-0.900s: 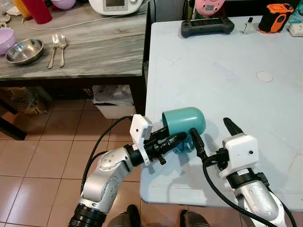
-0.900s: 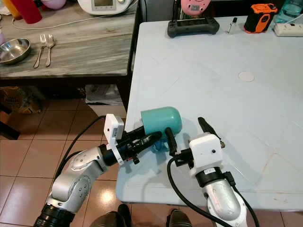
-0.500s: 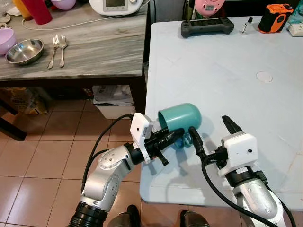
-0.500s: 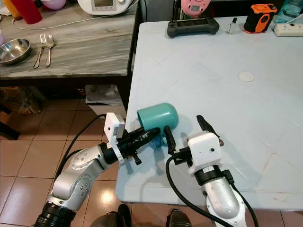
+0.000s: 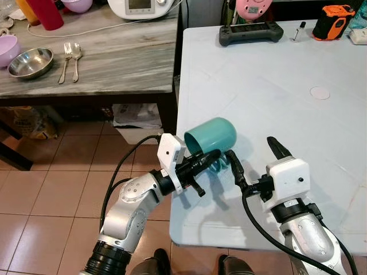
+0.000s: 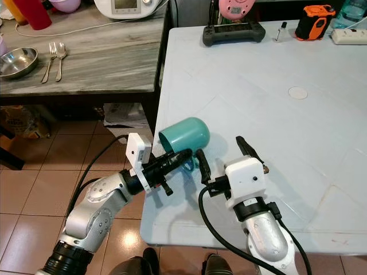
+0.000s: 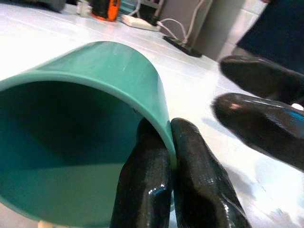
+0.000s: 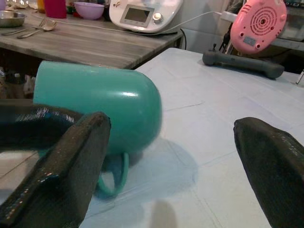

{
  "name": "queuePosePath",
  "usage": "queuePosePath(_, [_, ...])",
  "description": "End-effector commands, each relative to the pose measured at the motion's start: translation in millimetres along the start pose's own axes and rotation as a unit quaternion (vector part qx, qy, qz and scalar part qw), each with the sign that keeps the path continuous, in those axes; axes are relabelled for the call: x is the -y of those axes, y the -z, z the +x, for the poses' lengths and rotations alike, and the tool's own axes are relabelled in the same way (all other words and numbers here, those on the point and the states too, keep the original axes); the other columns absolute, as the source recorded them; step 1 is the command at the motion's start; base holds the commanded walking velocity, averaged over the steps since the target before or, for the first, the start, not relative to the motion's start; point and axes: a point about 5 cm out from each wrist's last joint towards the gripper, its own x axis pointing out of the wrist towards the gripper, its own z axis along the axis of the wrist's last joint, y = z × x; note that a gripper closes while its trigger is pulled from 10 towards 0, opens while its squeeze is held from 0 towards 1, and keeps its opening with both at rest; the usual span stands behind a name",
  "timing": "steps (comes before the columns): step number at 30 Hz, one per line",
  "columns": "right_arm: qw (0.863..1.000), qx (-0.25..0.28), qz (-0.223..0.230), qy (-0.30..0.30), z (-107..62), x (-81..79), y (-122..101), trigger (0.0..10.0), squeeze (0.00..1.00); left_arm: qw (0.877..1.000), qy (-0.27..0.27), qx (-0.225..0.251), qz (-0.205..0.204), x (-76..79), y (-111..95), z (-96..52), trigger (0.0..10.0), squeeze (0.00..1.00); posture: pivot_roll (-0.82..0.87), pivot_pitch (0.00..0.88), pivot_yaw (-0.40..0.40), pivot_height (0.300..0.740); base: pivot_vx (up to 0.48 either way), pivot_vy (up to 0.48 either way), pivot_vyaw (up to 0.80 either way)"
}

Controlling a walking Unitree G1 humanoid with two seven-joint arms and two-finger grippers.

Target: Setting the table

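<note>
Cup: a teal cup point(image 5: 211, 135) lies tipped on its side near the front-left corner of the white table point(image 5: 275, 97), mouth turned toward the table's left edge, rounded base pointing inward, handle underneath (its loop shows clearly in the right wrist view).
Left gripper: the left gripper point(image 5: 211, 156) reaches in from beyond the left edge, its two fingers point(image 7: 142, 190) pressed together on the cup's rim, one inside the mouth and one outside.
Right gripper: the right gripper point(image 5: 251, 154) sits just beside the cup on its inner side, fingers spread wide and gripping nothing; one fingertip is close to the cup's handle.
Table edge: the cup's mouth is very near the left edge, with brown tiled floor point(image 5: 51, 183) below.
Open room: most of the white tabletop beyond the cup is bare, apart from a small round disc point(image 5: 320, 92) toward the right.
Far edge of table: a dark handheld controller point(image 5: 250, 32), an orange-and-black device point(image 5: 334, 20) and a small bottle point(image 5: 297, 30) are lined up, well apart from the cup.
Side counter: to the left, across a narrow gap, a grey wooden counter point(image 5: 114, 57) carries a steel bowl point(image 5: 30, 61), a fork point(image 5: 64, 57) and a spoon point(image 5: 75, 54) side by side, and a white appliance point(image 5: 143, 7) at the back.
</note>
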Motion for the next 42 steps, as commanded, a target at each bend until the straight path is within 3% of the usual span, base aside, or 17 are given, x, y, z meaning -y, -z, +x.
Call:
queuePosePath(1, [1.000, 0.001, 0.004, -0.007, 1.7, -3.9, 2, 10.0, 0.00, 0.998, -0.051, -0.028, 0.003, -13.5, 6, -8.8, 0.0, 0.00, -0.22, 0.204, 0.114, 0.740, 0.000, 0.000, 0.00])
queuePosePath(2, [1.000, 0.001, 0.004, -0.007, 1.7, -3.9, 2, 10.0, 0.00, 0.998, -0.051, -0.028, 0.003, -13.5, 6, -8.8, 0.0, 0.00, -0.22, 0.204, 0.114, 0.740, 0.000, 0.000, 0.00])
queuePosePath(5, [1.000, 0.009, -0.006, -0.013, 6.4, -4.5, 1, 10.0, 0.00, 0.992, -0.122, -0.029, 0.018, -31.5, -3, -12.2, 0.0, 0.00, -0.21, 0.200, 0.111, 0.740, 0.000, 0.000, 0.00])
queuePosePath(10, [0.996, 0.026, -0.074, -0.034, 16.3, -3.6, 0, 10.0, 0.00, 0.974, -0.208, -0.061, 0.068, -58.0, -18, -22.2, 0.0, 0.00, -0.19, 0.197, 0.109, 0.740, 0.000, 0.000, 0.00])
queuePosePath(13, [0.993, 0.032, -0.103, -0.042, 21.1, -2.7, 0, 10.0, 0.00, 0.966, -0.234, -0.080, 0.079, -66.1, -21, -26.8, 0.0, 0.00, -0.19, 0.196, 0.108, 0.740, 0.000, 0.000, 0.00])
queuePosePath(16, [0.983, 0.040, -0.170, -0.060, 31.6, -1.4, 3, 10.0, 0.00, 0.954, -0.274, -0.090, 0.087, -75.9, -32, -29.1, 0.0, 0.00, -0.18, 0.194, 0.106, 0.740, 0.000, 0.000, 0.00])
queuePosePath(22, [0.967, 0.054, -0.234, -0.082, 46.0, -2.0, 5, 10.0, 0.00, 0.942, -0.295, -0.109, 0.115, -83.2, -41, -28.9, 0.0, 0.00, -0.17, 0.192, 0.104, 0.740, 0.000, 0.000, 0.00])
queuePosePath(23, [0.958, 0.057, -0.268, -0.089, 54.8, -2.5, 8, 10.0, 0.00, 0.928, -0.328, -0.114, 0.134, -89.3, -45, -29.8, 0.0, 0.00, -0.17, 0.187, 0.103, 0.740, 0.000, 0.000, 0.00])
queuePosePath(24, [0.954, 0.057, -0.280, -0.091, 58.1, -2.3, 9, 10.0, 0.00, 0.922, -0.341, -0.116, 0.141, -91.6, -46, -30.1, 0.0, 0.00, -0.17, 0.187, 0.103, 0.740, 0.000, 0.000, 0.00])
queuePosePath(27, [0.951, 0.063, -0.289, -0.094, 65.5, -2.7, 11, 10.0, 0.00, 0.899, -0.384, -0.125, 0.172, -97.4, -51, -31.0, 0.0, 0.00, -0.16, 0.183, 0.103, 0.740, 0.000, 0.000, 0.00])
queuePosePath(28, [0.948, 0.065, -0.296, -0.095, 70.7, -3.8, 12, 10.0, 0.00, 0.882, -0.413, -0.143, 0.173, -101.5, -54, -32.2, 0.0, 0.00, -0.16, 0.181, 0.104, 0.740, 0.000, 0.000, 0.00])
queuePosePath(31, [0.943, 0.072, -0.310, -0.097, 74.1, -5.4, 12, 10.0, 0.00, 0.873, -0.427, -0.156, 0.176, -102.4, -57, -32.4, 0.0, 0.00, -0.14, 0.180, 0.104, 0.740, 0.000, 0.000, 0.00])
queuePosePath(33, [0.938, 0.077, -0.322, -0.100, 76.9, -6.9, 14, 10.0, 0.00, 0.876, -0.428, -0.158, 0.157, -101.8, -59, -31.6, 0.0, 0.00, -0.14, 0.179, 0.103, 0.740, 0.000, 0.000, 0.00])
queuePosePath(36, [0.945, 0.081, -0.299, -0.108, 79.9, -9.8, 15, 10.0, 0.00, 0.909, -0.384, -0.135, 0.089, -93.9, -64, -28.8, 0.0, 0.00, -0.11, 0.176, 0.102, 0.740, 0.000, 0.000, 0.00])
queuePosePath(39, [0.957, 0.096, -0.254, -0.098, 82.5, -10.6, 11, 10.0, 0.00, 0.926, -0.352, -0.112, 0.084, -87.3, -69, -30.5, 0.0, 0.00, -0.10, 0.174, 0.094, 0.740, 0.000, 0.000, 0.00])
queuePosePath(42, [0.959, 0.100, -0.247, -0.092, 82.1, -9.9, 10, 10.0, 0.00, 0.945, -0.303, -0.086, 0.083, -78.7, -77, -27.8, 0.0, 0.00, -0.09, 0.171, 0.090, 0.740, 0.000, 0.000, 0.00])
